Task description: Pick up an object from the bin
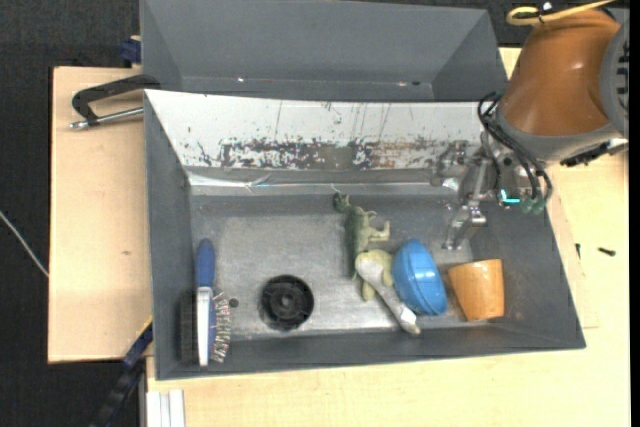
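My gripper [462, 223] hangs by the bin's right wall, above the floor and just up from an orange cup [478, 288] lying at the front right. A blue bowl-shaped thing [420, 277] leans against the cup's left side. To its left lie a cream-white rounded piece [373, 268] and a green toy dinosaur [358, 227]. The gripper is apart from all of these.
A black round disc [287, 301] rests near the front middle. A brush with a blue handle [204, 310] lies along the front left corner. The arm with its orange cover comes in over the right rim.
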Controlling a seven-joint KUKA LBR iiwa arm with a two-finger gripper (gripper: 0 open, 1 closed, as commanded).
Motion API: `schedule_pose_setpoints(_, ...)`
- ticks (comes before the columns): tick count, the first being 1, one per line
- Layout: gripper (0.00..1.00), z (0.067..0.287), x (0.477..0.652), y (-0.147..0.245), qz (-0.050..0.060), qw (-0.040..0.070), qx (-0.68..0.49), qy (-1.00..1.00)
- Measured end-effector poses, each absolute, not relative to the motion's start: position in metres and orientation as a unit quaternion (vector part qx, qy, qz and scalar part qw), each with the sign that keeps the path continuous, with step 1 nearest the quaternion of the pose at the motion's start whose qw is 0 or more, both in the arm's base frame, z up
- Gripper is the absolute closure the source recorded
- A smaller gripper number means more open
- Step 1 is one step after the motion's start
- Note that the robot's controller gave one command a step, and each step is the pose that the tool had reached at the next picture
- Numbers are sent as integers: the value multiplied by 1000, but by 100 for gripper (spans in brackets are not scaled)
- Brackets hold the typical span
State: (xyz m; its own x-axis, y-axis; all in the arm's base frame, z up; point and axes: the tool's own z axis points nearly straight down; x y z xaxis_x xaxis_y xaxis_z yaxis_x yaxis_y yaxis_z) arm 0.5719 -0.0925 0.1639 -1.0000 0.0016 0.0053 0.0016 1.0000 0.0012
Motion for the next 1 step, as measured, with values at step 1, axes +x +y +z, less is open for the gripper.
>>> schedule_pose_setpoints(1,0,75,551,-72,-2,2,216,-976)
